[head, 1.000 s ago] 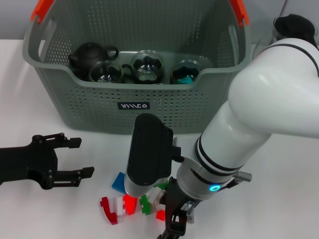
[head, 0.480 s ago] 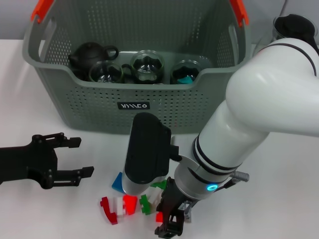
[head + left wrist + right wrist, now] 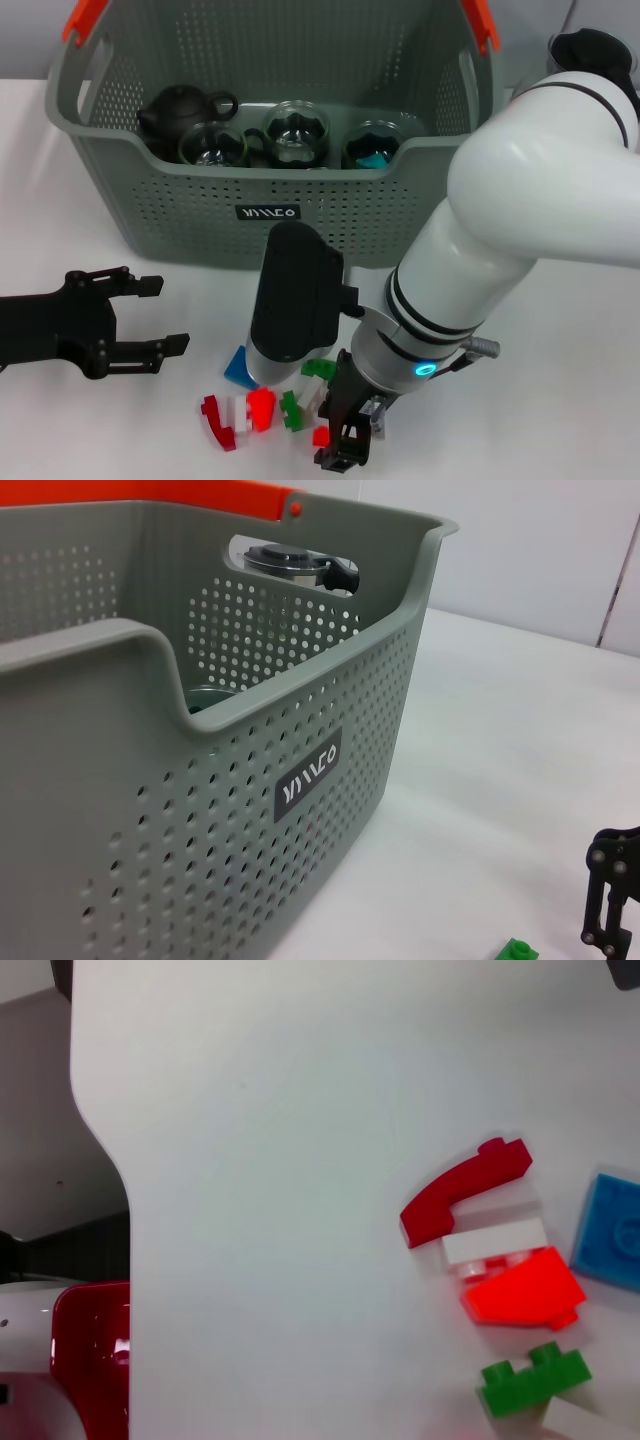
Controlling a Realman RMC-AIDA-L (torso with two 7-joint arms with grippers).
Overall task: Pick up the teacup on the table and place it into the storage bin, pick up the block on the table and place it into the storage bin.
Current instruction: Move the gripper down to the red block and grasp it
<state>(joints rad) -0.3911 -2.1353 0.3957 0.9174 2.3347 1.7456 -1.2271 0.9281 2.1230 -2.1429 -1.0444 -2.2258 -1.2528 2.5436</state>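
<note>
The blocks (image 3: 262,405) lie in a small scatter at the lower middle of the head view, on the white worktop (image 3: 560,400) — a dark red curved piece (image 3: 214,420), a bright red piece (image 3: 261,406), green pieces (image 3: 292,410) and a blue block (image 3: 238,365) at the upper left of the cluster. A small red piece (image 3: 321,435) sits just beside the right pincer (image 3: 340,452), which points down at the cluster's right edge; its jaws stand partly open.

The storage bin (image 3: 200,215) fills the upper part of the frame, grey-green and perforated, with orange-red handle pieces (image 3: 85,20) and a black label (image 3: 268,212). Inside it stand a dark teapot (image 3: 180,110) and glass teacups (image 3: 296,131) side by side.

The left pincer (image 3: 150,315) rests at the lower left of the frame, well apart from the blocks, its black fingers spread wide and holding nothing.
</note>
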